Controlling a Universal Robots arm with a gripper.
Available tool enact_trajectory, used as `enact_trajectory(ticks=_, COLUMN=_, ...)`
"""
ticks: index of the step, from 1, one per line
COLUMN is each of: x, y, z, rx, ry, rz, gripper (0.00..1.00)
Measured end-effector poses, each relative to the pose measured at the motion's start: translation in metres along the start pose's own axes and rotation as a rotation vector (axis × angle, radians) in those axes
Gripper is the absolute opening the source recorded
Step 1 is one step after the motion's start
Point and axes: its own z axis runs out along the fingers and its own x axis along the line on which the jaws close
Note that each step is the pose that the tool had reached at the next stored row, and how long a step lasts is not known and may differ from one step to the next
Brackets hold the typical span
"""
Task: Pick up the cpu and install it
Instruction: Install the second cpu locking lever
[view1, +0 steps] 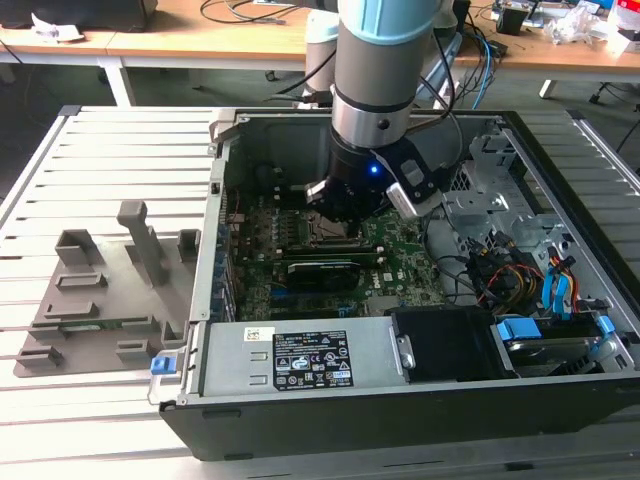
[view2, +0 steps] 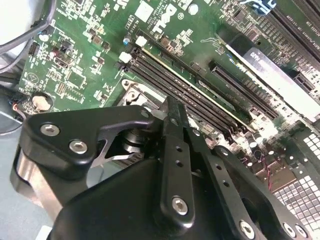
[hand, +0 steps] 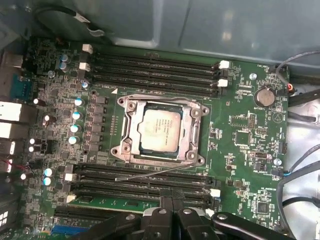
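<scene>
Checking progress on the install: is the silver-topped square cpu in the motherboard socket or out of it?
In. The flat silver-grey square cpu lies level inside the metal-framed socket in the first wrist view.

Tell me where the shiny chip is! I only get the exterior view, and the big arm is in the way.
Observer: In the first wrist view, the cpu lies flat inside the socket's metal frame on the green board.
Operator: Is the gripper holding it?
Observer: No. The gripper has its fingers shut together, off to one side of the socket, over the long black memory slots.
Operator: Is anything on top of the chip?
Observer: Nothing covers it. Its silver top shows bare in that view.
</scene>
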Motion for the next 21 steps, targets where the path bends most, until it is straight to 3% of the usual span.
enact_trajectory(ticks=1, x=0.0008, y=-0.0021, z=0.0, rx=-0.0141, ry=-0.0016, rz=0.0, gripper=0.11)
enact_trajectory(ticks=4, x=0.0025, y=-0.0033, z=0.0008, rx=-0.0411, ry=-0.0048, rz=0.001, gripper=0.11)
enact_trajectory(ticks=9, x=0.0104, y=-0.0028, z=0.0077, rx=-0.0429, ry=-0.0049, rz=0.001, gripper=0.11)
enact_trajectory(ticks=13, x=0.0179, y=0.0033, z=0.0129, rx=-0.0431, ry=-0.005, rz=0.001, gripper=0.11)
enact_trajectory(ticks=16, x=0.027, y=0.0052, z=0.0193, rx=-0.043, ry=-0.0049, rz=0.001, gripper=0.11)
enact_trajectory(ticks=21, x=0.0384, y=0.0072, z=0.0245, rx=-0.0429, ry=-0.0049, rz=0.001, gripper=0.11)
